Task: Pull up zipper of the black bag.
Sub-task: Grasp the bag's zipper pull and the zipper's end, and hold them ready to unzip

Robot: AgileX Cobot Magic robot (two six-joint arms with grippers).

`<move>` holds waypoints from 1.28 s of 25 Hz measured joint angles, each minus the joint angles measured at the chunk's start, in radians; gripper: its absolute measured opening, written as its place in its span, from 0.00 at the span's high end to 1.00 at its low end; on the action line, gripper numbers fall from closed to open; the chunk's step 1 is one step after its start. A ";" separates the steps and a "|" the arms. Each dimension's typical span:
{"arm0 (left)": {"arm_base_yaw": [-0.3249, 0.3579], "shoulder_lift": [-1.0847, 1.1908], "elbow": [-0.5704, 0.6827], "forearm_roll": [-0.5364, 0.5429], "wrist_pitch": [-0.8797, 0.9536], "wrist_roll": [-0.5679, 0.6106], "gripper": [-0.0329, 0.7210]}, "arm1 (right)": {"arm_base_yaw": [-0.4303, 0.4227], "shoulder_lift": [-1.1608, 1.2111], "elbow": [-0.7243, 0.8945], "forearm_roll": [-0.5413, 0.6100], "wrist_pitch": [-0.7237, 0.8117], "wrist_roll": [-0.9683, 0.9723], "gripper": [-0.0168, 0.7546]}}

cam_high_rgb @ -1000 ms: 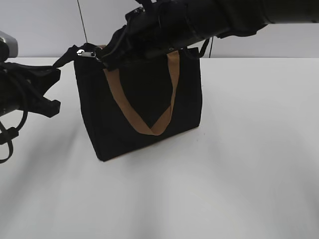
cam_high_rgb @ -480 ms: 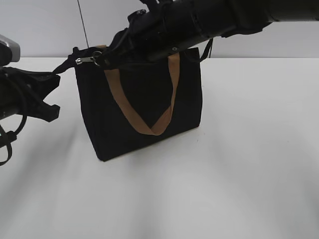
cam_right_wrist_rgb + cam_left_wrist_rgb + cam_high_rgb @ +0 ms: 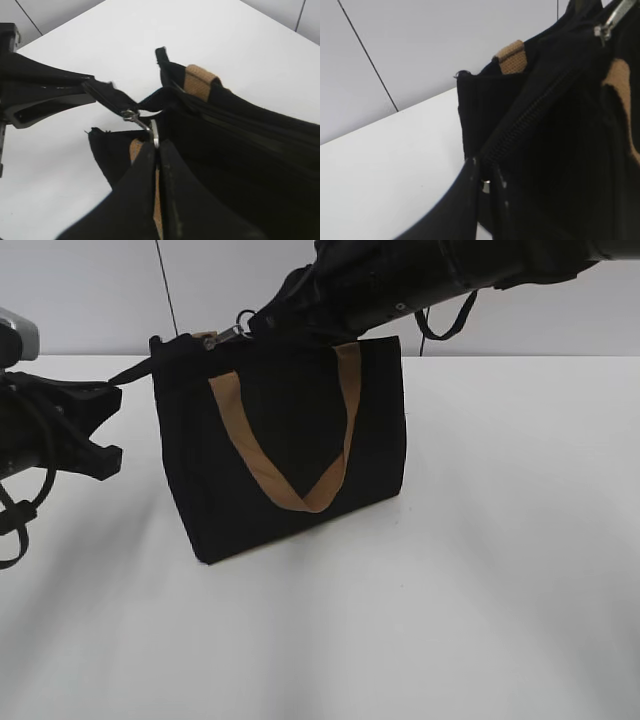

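Observation:
The black bag (image 3: 290, 430) stands upright on the white table, one tan handle hanging down its front. My right gripper (image 3: 250, 328) reaches across to the bag's top left and is shut on the ring of the silver zipper pull (image 3: 232, 335). In the right wrist view the jaws (image 3: 157, 147) pinch the ring just behind the zipper clasp (image 3: 134, 117), above the bag (image 3: 240, 165). My left gripper (image 3: 108, 400) is shut on the black tab at the bag's left end. Its jaws (image 3: 487, 172) grip that tab below the zip track on the bag (image 3: 560, 150). The pull (image 3: 614, 19) shows at top right.
The white table (image 3: 450, 590) stretches in front of and to the right of the bag. A pale wall stands behind, with a thin dark cable (image 3: 165, 290) hanging down it. The left arm's cables (image 3: 15, 520) hang at the left edge.
My right gripper has moved right and slightly up along the bag's top, taking the zipper pull with it. The left gripper has stayed put on the end tab.

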 joint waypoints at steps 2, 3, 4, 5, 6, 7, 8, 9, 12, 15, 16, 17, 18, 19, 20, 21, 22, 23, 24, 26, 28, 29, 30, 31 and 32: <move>-0.001 0.000 0.000 -0.033 -0.001 0.000 0.93 | -0.020 0.000 0.000 0.004 0.000 0.001 1.00; -0.002 -0.001 0.000 -0.045 -0.001 0.000 0.93 | -0.028 0.000 0.000 0.005 0.001 0.001 1.00; -0.003 -0.002 0.000 -0.057 -0.001 0.000 0.93 | -0.034 0.000 0.000 0.005 0.002 0.001 1.00; -0.004 -0.003 0.000 -0.077 0.001 0.001 0.93 | -0.042 0.000 0.000 0.005 0.003 0.001 1.00; -0.005 -0.005 0.000 -0.084 0.005 0.001 0.93 | -0.050 0.000 0.000 0.005 0.004 0.001 1.00; -0.005 -0.005 -0.001 -0.088 0.012 0.001 0.93 | -0.057 0.000 0.000 0.005 0.004 0.001 1.00; -0.006 -0.005 -0.001 -0.093 0.019 0.001 0.93 | -0.065 0.000 0.000 0.005 0.004 0.001 1.00; -0.006 -0.005 -0.001 -0.100 0.029 0.002 0.93 | -0.074 0.000 0.000 0.002 0.004 0.001 1.00; -0.006 -0.006 -0.001 -0.123 0.054 0.003 0.93 | -0.098 0.000 0.000 -0.013 -0.003 0.001 1.00; -0.003 -0.006 -0.001 -0.151 0.080 0.002 0.93 | -0.131 0.000 0.000 -0.026 -0.038 0.001 1.00; -0.003 -0.006 -0.001 -0.157 0.080 0.002 0.93 | -0.135 0.000 0.000 -0.028 -0.042 0.001 1.00; -0.002 -0.006 -0.001 -0.171 0.081 0.003 0.93 | -0.137 0.000 0.000 -0.030 -0.044 0.001 1.00; 0.000 -0.006 -0.001 -0.178 0.081 0.003 0.93 | -0.137 0.000 0.000 -0.030 -0.044 0.001 1.00; 0.006 -0.006 -0.001 -0.184 0.081 0.003 0.93 | -0.135 0.000 0.000 -0.030 -0.045 0.001 1.00; 0.011 -0.006 -0.001 -0.191 0.084 0.003 0.93 | -0.135 0.000 0.000 -0.034 -0.047 0.000 1.00; 0.017 -0.006 -0.001 -0.196 0.086 0.003 0.93 | -0.135 0.000 0.001 -0.041 -0.052 0.000 1.00; 0.024 -0.006 -0.001 -0.205 0.090 0.003 0.93 | -0.135 0.000 0.001 -0.051 -0.060 0.000 1.00; 0.033 -0.006 -0.001 -0.212 0.097 0.003 0.93 | -0.135 0.000 0.001 -0.066 -0.073 0.000 1.00; 0.041 -0.006 -0.001 -0.216 0.103 0.003 0.93 | -0.135 0.000 0.001 -0.078 -0.083 0.000 1.00; 0.055 -0.006 -0.001 -0.220 0.110 0.003 0.93 | -0.141 0.001 0.001 -0.091 -0.098 0.000 1.00; 0.062 -0.006 -0.001 -0.221 0.112 0.003 0.93 | -0.155 0.001 0.001 -0.099 -0.107 0.000 1.00; 0.063 -0.006 -0.001 -0.221 0.113 0.003 0.93 | -0.165 0.001 0.001 -0.101 -0.111 0.000 1.00; 0.064 -0.006 -0.001 -0.223 0.114 0.003 0.93 | -0.176 0.001 0.001 -0.104 -0.116 0.000 1.00; 0.064 -0.006 -0.001 -0.224 0.116 0.003 0.93 | -0.186 0.001 0.001 -0.107 -0.125 0.000 1.00; 0.066 -0.006 -0.001 -0.228 0.118 0.003 0.93 | -0.197 0.001 0.001 -0.111 -0.130 0.000 1.00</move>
